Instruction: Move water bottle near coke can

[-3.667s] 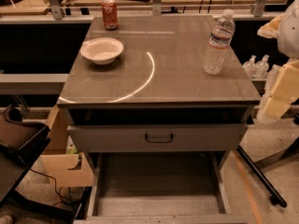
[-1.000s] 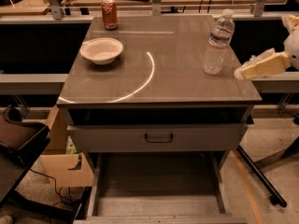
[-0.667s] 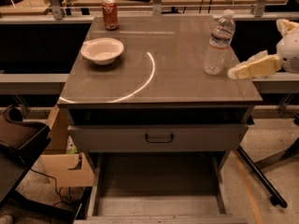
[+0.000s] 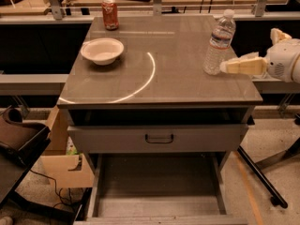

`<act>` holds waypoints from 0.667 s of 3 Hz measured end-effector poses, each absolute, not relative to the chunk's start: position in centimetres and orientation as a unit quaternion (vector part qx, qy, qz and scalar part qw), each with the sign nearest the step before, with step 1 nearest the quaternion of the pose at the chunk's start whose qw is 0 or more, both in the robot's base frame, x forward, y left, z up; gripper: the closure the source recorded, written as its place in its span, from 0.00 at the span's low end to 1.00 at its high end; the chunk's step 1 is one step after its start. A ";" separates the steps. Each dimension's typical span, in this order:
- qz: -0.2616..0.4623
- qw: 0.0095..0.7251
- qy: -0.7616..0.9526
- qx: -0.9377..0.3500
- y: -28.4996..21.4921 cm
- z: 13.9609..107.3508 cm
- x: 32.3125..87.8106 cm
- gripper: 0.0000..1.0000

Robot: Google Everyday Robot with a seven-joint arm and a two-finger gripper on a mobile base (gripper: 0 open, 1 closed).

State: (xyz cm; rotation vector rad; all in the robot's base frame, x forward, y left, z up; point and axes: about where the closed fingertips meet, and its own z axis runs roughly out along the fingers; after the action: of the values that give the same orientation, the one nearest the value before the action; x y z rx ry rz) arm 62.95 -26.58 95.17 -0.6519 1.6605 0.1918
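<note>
Camera view: 1 water bottle [image 4: 219, 42] stands upright on the table [image 4: 178, 86], right side, well apart from the coke can [image 4: 110, 14] at the rear left corner. The gripper [image 4: 244, 65] is just right of the bottle's base; open or closed cannot be told. 1 bowl [image 4: 102, 50] sits near the can.

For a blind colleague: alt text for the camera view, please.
A gripper, at the right, is beside the lower part of a clear bottle on a table. A red can stands at the far left corner, a white bowl in front of it.
</note>
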 end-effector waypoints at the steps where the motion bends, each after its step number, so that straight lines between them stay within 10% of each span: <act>1: 0.113 0.642 0.714 -0.256 -26.6 94.4 64.5 0.00; 2: 0.138 0.647 0.709 -0.243 -26.2 93.6 65.9 0.00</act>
State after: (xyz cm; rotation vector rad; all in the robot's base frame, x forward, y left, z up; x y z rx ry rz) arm 65.89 -26.18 93.64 -0.5521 1.6127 0.3141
